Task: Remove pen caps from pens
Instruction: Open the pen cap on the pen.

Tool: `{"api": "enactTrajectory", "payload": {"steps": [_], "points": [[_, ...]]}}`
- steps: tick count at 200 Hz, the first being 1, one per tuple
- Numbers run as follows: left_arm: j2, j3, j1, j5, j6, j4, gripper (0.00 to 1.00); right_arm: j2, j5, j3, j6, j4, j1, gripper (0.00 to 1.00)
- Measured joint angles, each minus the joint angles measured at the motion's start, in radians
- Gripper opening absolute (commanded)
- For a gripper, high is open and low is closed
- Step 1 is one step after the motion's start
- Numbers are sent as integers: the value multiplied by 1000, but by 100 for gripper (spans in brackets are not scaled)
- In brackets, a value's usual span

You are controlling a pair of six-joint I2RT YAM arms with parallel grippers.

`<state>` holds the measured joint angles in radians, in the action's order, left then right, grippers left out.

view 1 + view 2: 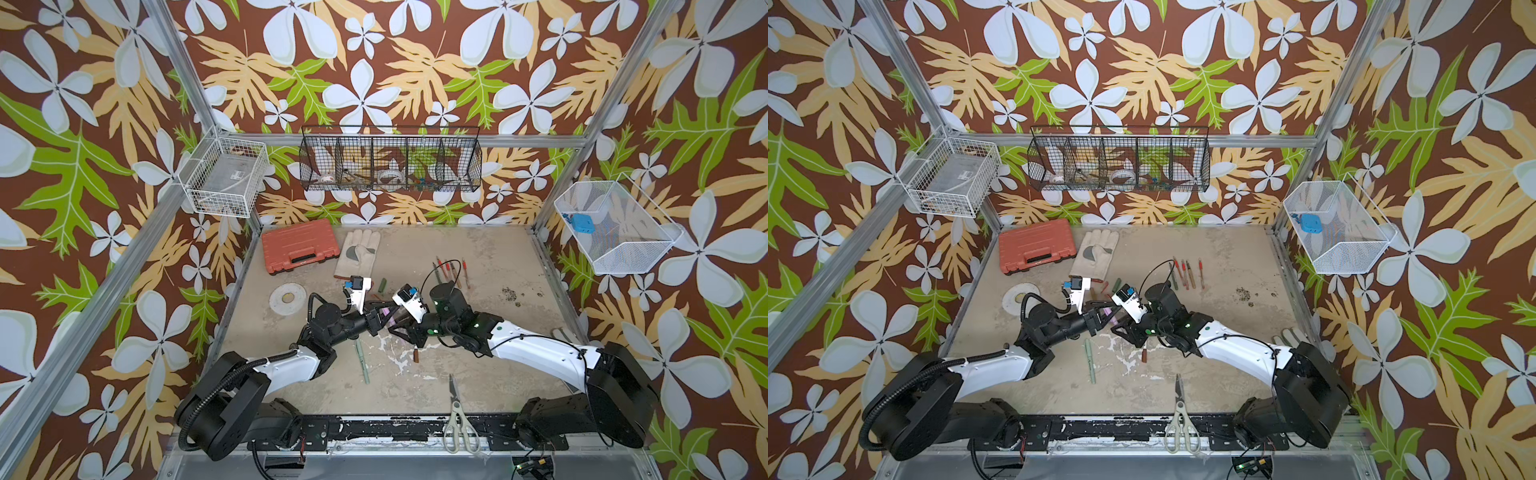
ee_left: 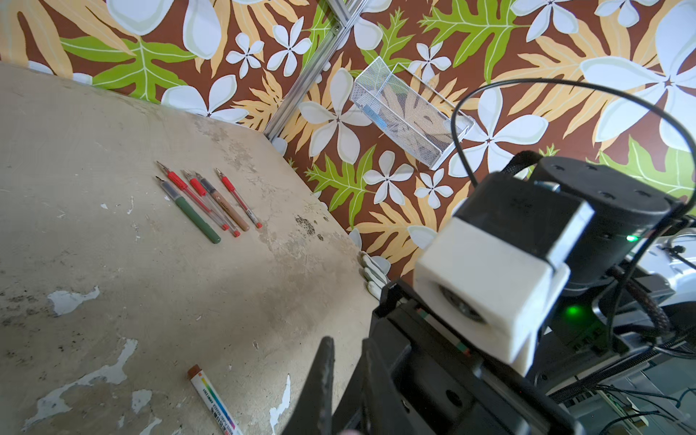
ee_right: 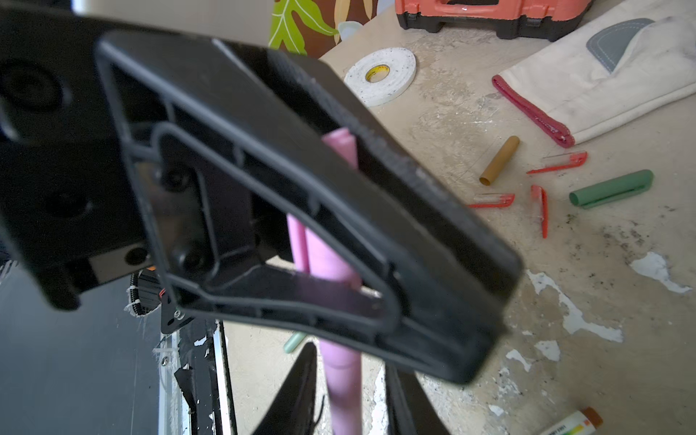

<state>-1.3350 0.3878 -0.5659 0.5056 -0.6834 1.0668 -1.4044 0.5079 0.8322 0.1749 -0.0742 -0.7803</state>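
A pink pen point(image 3: 331, 263) is held level above the table's middle between my two grippers. My left gripper point(image 1: 379, 318) is shut on one end of it, the end with a clip. My right gripper point(image 3: 350, 361) stands open around the other end, with a gap between the pen and its fingers. Several pens point(image 2: 207, 199) with bare tips lie in a row at the back right. Loose pen caps lie beside the glove: a tan one point(image 3: 500, 160), a green one point(image 3: 612, 188) and red-and-clear ones point(image 3: 493, 200). A pale green pen point(image 1: 361, 361) and a white-and-brown pen point(image 1: 417, 356) lie below the grippers.
Grey-handled scissors point(image 1: 457, 411) lie at the front edge. An orange tool case point(image 1: 299, 245), a work glove point(image 1: 357, 253) and a white tape roll point(image 1: 287, 297) sit at the back left. Wire baskets point(image 1: 390, 162) hang on the walls.
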Motion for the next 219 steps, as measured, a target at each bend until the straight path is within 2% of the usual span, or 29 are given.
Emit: {"api": "enactTrajectory", "payload": {"steps": [45, 63, 68, 89, 141, 204, 219], "points": [[-3, -4, 0, 18, -19, 22, 0, 1, 23, -12, 0, -17, 0, 14], [4, -5, 0, 16, -19, 21, 0, 0, 31, -12, -3, -27, 0, 3], [5, -5, 0, 13, -18, 20, 4, 0, 32, -12, -3, -29, 0, 0], [5, -5, 0, 11, -19, 19, 19, 0, 33, -12, -3, -29, 0, 0], [-3, -5, 0, 19, -26, 29, 27, 2, 32, -19, 1, -31, 0, 0], [-10, -5, 0, 23, -26, 29, 22, 6, 38, -19, 1, -34, 0, 0], [-10, -5, 0, 26, -29, 31, 14, 9, 39, -21, 1, -37, 0, 0]]}}
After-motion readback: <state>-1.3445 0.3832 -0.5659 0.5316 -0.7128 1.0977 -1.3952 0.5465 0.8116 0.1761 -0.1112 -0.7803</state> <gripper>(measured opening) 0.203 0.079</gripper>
